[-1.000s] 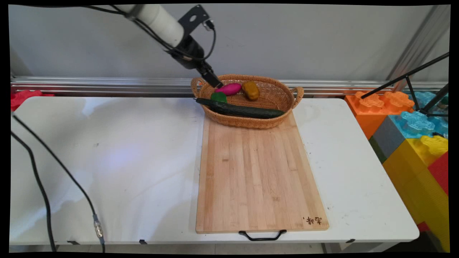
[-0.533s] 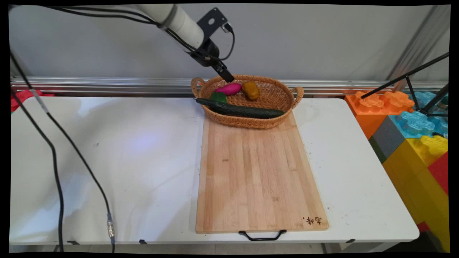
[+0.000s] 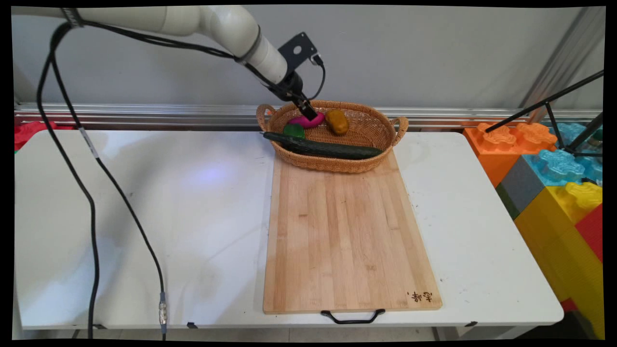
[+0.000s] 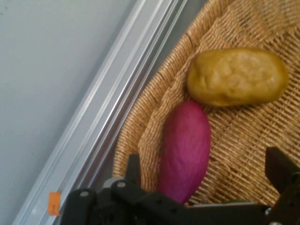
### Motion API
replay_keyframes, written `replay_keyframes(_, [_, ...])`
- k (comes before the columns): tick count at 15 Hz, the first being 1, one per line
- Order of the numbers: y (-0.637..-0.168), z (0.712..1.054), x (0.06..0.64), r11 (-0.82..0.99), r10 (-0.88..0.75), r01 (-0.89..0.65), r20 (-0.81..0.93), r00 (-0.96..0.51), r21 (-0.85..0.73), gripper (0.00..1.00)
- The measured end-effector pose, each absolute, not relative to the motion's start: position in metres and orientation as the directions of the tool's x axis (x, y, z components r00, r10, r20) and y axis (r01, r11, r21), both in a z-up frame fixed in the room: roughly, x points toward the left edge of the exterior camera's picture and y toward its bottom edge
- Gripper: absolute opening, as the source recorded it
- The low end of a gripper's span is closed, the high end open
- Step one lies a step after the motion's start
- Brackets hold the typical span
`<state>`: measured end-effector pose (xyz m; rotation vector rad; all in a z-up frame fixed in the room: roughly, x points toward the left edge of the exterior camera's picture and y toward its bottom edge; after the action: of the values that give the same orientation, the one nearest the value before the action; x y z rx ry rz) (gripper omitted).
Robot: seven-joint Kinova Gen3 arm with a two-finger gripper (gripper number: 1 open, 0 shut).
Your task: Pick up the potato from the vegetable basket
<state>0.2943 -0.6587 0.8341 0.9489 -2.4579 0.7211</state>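
Note:
A wicker basket (image 3: 381,131) stands at the far end of a wooden cutting board (image 3: 344,231). Inside lie a purple sweet potato (image 3: 303,121), a brown potato (image 3: 337,121), a long dark cucumber (image 3: 332,149) and a small green piece (image 3: 293,130). My gripper (image 3: 309,113) reaches down into the basket's back left part, right over the sweet potato. In the hand view the gripper (image 4: 205,161) is open, one finger (image 4: 133,165) outside the sweet potato (image 4: 185,150) and the other (image 4: 280,168) beyond it. The potato (image 4: 236,77) lies just past the sweet potato on the weave (image 4: 243,140).
Black cables (image 3: 91,202) hang from the arm over the table's left side. Big coloured blocks (image 3: 554,188) and a black tripod (image 3: 559,115) stand off the right edge. An aluminium rail (image 3: 144,114) runs along the wall behind the table (image 3: 144,217).
The gripper has moved right from the basket's left rim, rising briefly, then dropped down over the purple sweet potato. The cables have swung right.

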Motion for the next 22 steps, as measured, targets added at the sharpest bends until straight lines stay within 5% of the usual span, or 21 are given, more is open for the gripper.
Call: replay_keyframes(22, [-0.675,0.778,0.236,0.655,-0.397,-0.662,0.579,-0.712,-0.364,1.00])
